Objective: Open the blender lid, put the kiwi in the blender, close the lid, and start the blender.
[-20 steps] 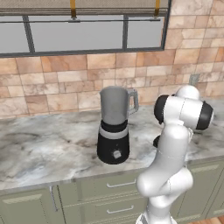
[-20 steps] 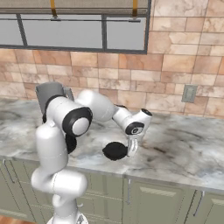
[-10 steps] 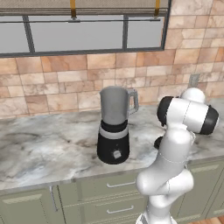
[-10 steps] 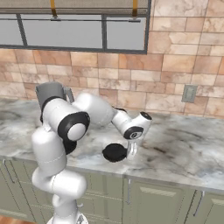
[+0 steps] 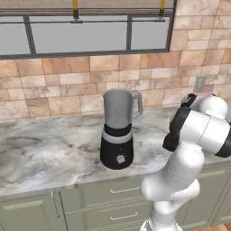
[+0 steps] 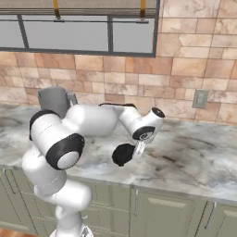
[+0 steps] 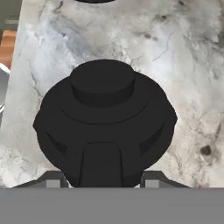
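Even, flat rendered light all round my tool, with soft pictures and no glare.

From my 2 base views the marble counter [image 5: 40,158] and the brick wall [image 6: 194,69] are evenly bright, with no clear source of light and no hard highlights; both pictures are slightly soft, with fine detail smeared. No shadow shows on the counter under the blender [image 5: 118,131]. Held in my gripper [image 7: 101,179], the blender lid [image 7: 104,118] is so black that its steps show only as dim grey edges, with a thin shadow round its rim. I see no bending of lines at the edges, and nothing is sharper near than far.
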You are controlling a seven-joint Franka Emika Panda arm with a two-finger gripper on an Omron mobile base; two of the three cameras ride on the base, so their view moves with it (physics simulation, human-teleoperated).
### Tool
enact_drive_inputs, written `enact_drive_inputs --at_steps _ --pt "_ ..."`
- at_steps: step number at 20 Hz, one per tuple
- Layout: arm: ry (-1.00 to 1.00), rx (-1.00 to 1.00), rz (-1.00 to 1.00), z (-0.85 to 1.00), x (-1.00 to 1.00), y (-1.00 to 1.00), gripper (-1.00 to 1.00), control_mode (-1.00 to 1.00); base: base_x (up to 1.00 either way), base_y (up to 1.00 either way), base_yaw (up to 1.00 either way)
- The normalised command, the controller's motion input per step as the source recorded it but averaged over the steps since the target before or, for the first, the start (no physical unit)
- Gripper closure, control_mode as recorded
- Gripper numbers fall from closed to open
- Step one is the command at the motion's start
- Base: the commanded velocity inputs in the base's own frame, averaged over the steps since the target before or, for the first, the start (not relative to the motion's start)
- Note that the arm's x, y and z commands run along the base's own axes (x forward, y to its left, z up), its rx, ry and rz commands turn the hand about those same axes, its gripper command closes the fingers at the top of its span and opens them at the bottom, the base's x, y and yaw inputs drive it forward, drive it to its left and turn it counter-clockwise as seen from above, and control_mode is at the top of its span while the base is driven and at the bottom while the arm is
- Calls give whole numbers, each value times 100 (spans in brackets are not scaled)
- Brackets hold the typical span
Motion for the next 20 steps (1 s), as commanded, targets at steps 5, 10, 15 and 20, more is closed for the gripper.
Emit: enact_drive_inputs --at_steps 5,10,15,20 --pt "-10 18 -5 43 -40 -16 100 -100 0 0 0" --pt "-14 14 -7 100 -25 5 100 -100 0 0 0" --pt "-4 9 -5 100 -9 24 100 -100 0 0 0" --pt "0 9 -2 100 -9 24 100 -100 0 0 0"
